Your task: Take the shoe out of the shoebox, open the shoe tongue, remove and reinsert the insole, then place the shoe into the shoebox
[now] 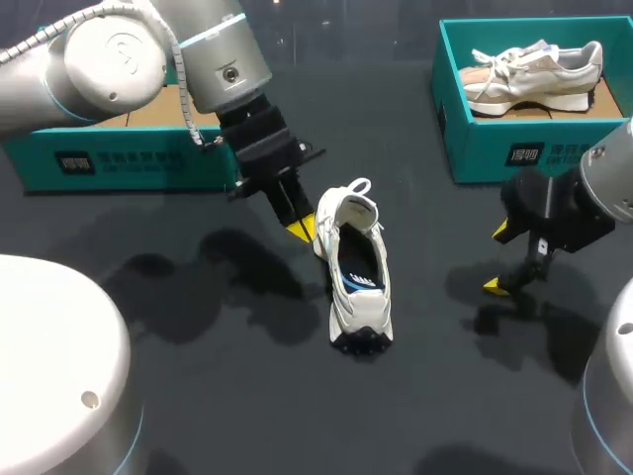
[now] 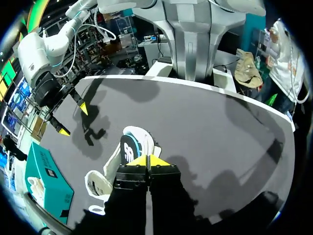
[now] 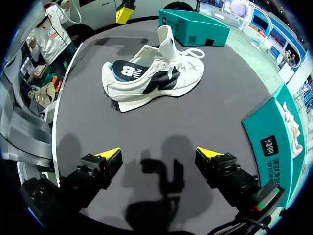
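Mid-table, shoe (image 1: 356, 297) out of far-right box (image 1: 495, 148), tongue (image 1: 338, 213) up, insole (image 1: 356, 259) showing; left gripper (image 1: 303, 230) closed, empty, just left of tongue; right gripper (image 1: 497, 258) wide, well right. Best bet: steady heel, then lift insole.

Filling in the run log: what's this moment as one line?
shoe: on table, tongue up | left gripper: shut, beside shoe | right gripper: open, empty

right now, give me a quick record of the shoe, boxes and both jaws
shoe: on the table, out of both boxes
tongue: raised
insole: inside the shoe
left jaws: shut, close beside the shoe
right jaws: open, apart from the shoe
right box: holds a second shoe
left box: behind the left arm
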Controlling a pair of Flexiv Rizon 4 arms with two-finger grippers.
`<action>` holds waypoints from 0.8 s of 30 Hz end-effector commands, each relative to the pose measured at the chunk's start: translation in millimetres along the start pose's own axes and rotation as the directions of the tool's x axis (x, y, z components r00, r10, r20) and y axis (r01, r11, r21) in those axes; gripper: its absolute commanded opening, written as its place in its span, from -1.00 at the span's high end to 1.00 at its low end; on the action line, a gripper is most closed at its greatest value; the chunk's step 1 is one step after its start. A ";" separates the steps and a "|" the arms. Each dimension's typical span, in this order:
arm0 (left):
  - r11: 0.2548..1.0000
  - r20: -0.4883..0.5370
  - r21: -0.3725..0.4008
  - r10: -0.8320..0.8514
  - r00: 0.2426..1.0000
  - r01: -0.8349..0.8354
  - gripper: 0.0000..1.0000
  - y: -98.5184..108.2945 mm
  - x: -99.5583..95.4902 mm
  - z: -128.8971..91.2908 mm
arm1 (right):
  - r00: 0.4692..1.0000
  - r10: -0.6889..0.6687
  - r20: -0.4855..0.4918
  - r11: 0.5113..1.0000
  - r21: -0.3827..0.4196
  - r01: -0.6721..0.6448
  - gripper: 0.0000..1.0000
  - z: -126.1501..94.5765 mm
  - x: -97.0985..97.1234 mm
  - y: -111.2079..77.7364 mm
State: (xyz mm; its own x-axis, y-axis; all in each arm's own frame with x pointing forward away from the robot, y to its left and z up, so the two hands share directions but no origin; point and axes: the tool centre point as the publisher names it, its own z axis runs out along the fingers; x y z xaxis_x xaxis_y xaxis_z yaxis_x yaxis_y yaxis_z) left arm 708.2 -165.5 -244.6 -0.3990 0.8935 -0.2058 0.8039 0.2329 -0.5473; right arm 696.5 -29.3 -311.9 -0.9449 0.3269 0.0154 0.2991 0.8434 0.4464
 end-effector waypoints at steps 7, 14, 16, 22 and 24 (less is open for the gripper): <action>0.986 -0.252 -0.033 0.150 0.956 -0.163 1.00 2.3 -40.9 13.2 | 1.000 -0.001 0.003 1.000 -0.002 0.001 -1.00 -1.4 2.1 -1.3; 0.975 -0.338 -0.056 0.184 0.923 -0.214 1.00 3.4 -44.0 34.2 | 1.000 -0.001 0.003 1.000 -0.002 0.001 -1.00 -1.4 2.1 -1.3; 0.972 -0.362 -0.056 0.192 0.912 -0.227 1.00 4.6 -44.6 45.6 | 1.000 -0.001 0.003 1.000 -0.002 0.001 -1.00 -1.4 2.1 -1.3; 0.951 -0.375 -0.009 0.282 0.883 -0.308 1.00 6.5 -40.7 61.8 | 1.000 -0.001 0.003 1.000 -0.002 0.001 -1.00 -1.4 2.1 -1.3; 0.951 -0.375 -0.009 0.282 0.883 -0.308 1.00 6.5 -40.7 61.8 | 1.000 -0.001 0.003 1.000 -0.002 0.001 -1.00 -1.4 2.1 -1.3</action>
State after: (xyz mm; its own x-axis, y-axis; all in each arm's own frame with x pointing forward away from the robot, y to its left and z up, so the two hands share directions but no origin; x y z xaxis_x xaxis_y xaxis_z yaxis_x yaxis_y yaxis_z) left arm 699.2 -220.1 -289.1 0.0165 0.9968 -0.0786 0.8941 -0.0499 -0.4450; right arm 695.0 -30.0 -311.4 -0.9449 0.3271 0.0137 0.2982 0.8428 0.4480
